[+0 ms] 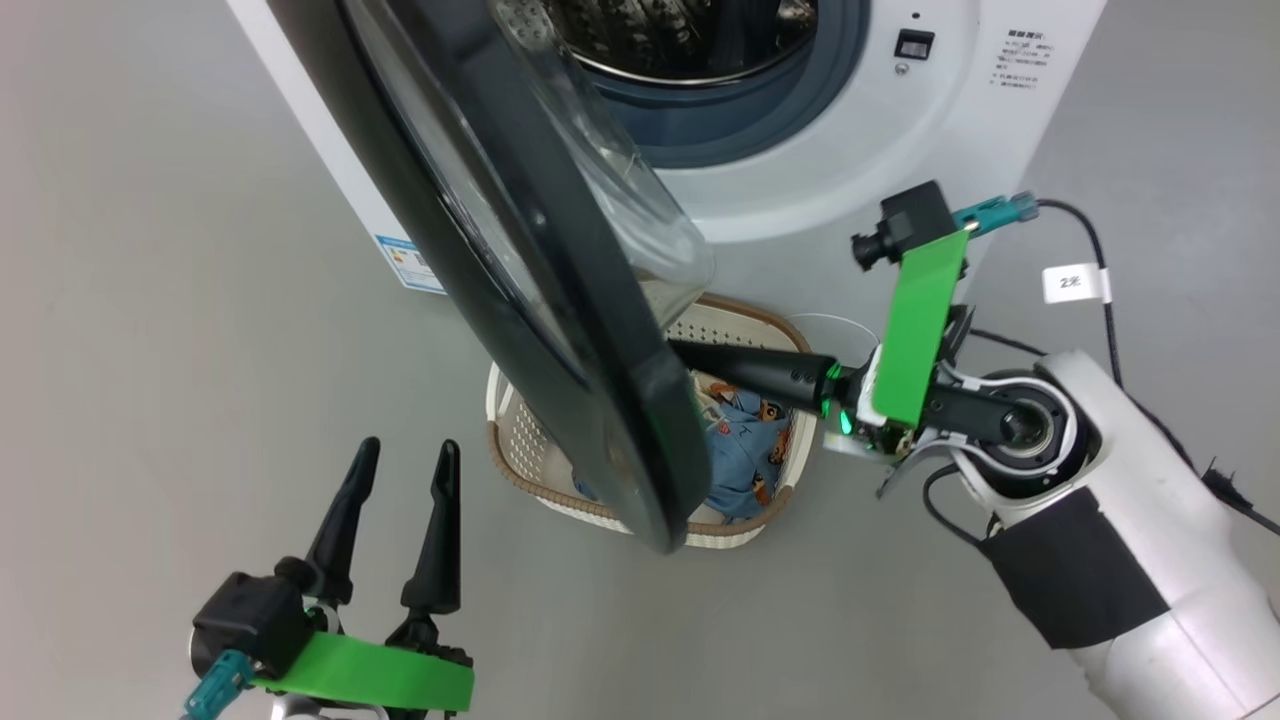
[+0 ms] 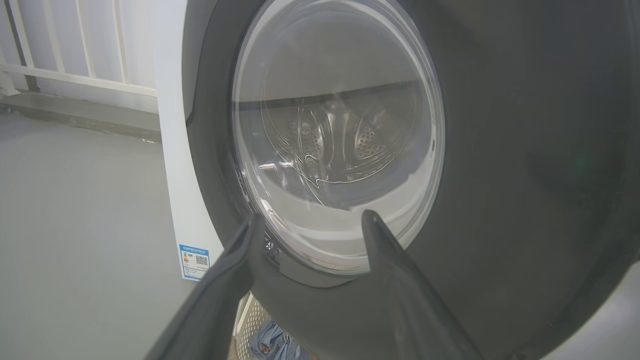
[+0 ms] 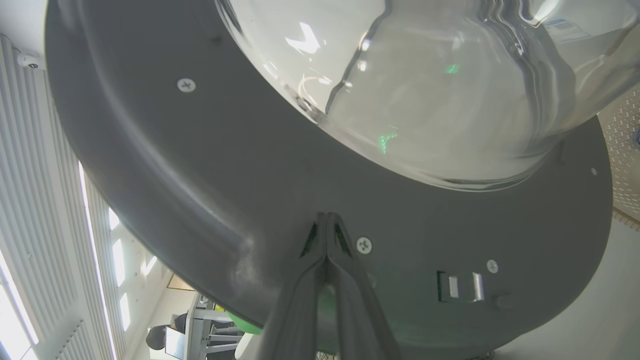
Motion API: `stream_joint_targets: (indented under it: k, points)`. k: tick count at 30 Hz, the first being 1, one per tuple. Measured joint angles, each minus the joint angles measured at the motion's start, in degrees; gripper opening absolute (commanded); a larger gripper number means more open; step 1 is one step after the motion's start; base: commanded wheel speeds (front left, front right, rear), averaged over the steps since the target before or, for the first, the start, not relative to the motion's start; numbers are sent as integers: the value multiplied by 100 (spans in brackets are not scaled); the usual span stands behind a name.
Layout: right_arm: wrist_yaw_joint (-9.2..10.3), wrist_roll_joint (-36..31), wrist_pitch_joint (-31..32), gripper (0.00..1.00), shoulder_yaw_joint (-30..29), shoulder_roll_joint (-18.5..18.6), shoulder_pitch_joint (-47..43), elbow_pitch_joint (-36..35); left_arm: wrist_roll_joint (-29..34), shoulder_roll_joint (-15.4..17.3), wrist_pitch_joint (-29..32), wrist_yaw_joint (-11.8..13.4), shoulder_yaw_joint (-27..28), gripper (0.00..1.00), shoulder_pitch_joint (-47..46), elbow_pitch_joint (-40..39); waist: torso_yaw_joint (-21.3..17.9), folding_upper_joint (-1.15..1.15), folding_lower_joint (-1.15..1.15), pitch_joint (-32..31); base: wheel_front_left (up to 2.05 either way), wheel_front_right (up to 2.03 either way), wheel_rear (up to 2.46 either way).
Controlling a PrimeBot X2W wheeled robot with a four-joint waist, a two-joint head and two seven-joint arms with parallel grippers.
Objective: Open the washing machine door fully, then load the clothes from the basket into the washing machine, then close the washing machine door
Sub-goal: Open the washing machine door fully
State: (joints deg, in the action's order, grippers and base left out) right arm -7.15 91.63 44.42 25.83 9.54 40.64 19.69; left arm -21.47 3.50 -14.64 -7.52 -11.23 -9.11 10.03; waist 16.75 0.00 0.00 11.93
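— How many large things?
— One washing machine (image 1: 800,190) with its drum (image 1: 690,35) exposed. It has one washing machine door (image 1: 640,440), swung partway out so that it hangs over the basket in the head view.
— And the basket?
— One basket (image 1: 525,440), on the floor (image 1: 150,300) just in front of the machine and half hidden by the door. The clothes (image 1: 745,450) lie inside it in a blue heap; I cannot tell how many pieces.
— The grippers?
— Two. The right gripper (image 3: 326,216) has its fingers pressed together and empty, with the tips at the door's inner rim beside one screw (image 3: 364,245). The left gripper (image 1: 408,445) has its fingers spread, holds nothing and faces the door's outer side.
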Motion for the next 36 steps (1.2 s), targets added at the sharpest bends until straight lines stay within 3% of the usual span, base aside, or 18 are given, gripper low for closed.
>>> stream_joint_targets:
  k: [16, 19, 21, 22, 23, 24, 36]
  points:
    - [0, -16, -120, 0, -25, -207, -489, -182, 41, 45, 0, 0, 0, 100, 264, 86, 119, 0, 0, -392, 0, 0, 0]
    - [0, -42, -226, 34, -79, -197, -570, -224, 42, 51, 0, 0, 10, 100, 265, 86, 73, 0, 0, -432, 0, 0, 0]
    - [0, -42, -296, 47, -136, -197, -673, -241, 45, 53, 0, 0, 16, 100, 270, 87, 33, 0, 0, -465, 0, 0, 0]
    - [0, -43, -333, 64, -171, -193, -723, -247, 52, 55, 0, 0, 23, 100, 281, 87, 8, 0, 0, -481, 0, 0, 0]
    - [0, -44, -392, 95, -203, -187, -764, -255, 52, 57, 0, 0, 27, 100, 305, 91, -16, 0, 0, -499, 0, 0, 0]
    - [0, -45, -457, 100, -232, -181, -808, -270, 52, 59, 0, 0, 29, 100, 337, 103, -37, 0, 0, -524, 0, 0, 0]
    - [0, -459, -1575, 100, -319, 69, -1725, -409, 55, 131, 0, 0, 175, 100, 591, 189, -399, 0, 0, -890, 0, 0, 0]
